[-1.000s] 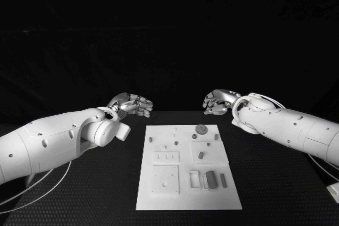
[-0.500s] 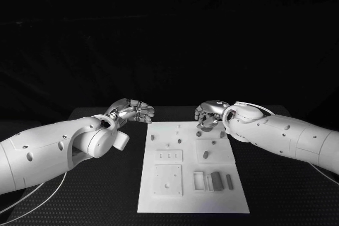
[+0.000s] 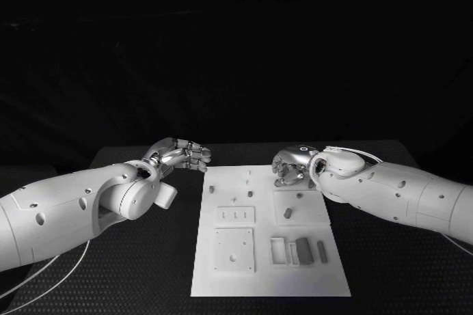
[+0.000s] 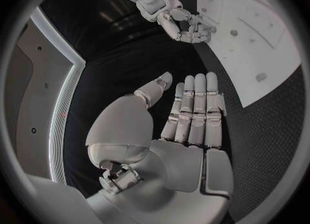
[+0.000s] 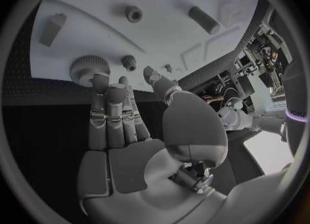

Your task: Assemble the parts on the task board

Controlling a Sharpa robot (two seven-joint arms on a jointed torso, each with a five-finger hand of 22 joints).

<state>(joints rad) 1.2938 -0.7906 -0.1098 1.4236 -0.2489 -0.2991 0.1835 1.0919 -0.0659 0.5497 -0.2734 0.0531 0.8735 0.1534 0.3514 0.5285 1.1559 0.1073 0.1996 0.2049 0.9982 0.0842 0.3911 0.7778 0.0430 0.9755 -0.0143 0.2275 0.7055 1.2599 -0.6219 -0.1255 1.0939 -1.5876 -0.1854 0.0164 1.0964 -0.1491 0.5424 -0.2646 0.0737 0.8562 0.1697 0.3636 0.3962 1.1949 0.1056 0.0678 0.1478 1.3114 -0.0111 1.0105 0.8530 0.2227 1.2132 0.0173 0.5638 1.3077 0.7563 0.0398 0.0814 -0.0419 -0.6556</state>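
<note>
The white task board [image 3: 266, 267] lies in the middle of the black table. My right hand [image 3: 292, 165] is down at its far right corner, fingers apart and holding nothing. In the right wrist view its fingertips [image 5: 100, 82] reach the edge of a large round gear [image 5: 84, 68], with a small gear [image 5: 129, 62] beside it; I cannot tell whether they touch. My left hand [image 3: 183, 154] hangs just off the board's far left corner, fingers [image 4: 194, 105] straight and empty. Small pegs [image 3: 249, 193] stand on the board, and the left wrist view shows the board [image 4: 258, 43].
A short peg [image 3: 287, 213] stands mid-board. Several grey blocks [image 3: 303, 250] sit in a row at the near right. Two square plates [image 3: 234, 249] lie on the left half. Bare black table [image 3: 394, 274] lies on both sides of the board.
My right hand has come down and inward, from off the far edge to over the board's far right corner by the gear. The left hand has barely moved. The camera has shifted.
</note>
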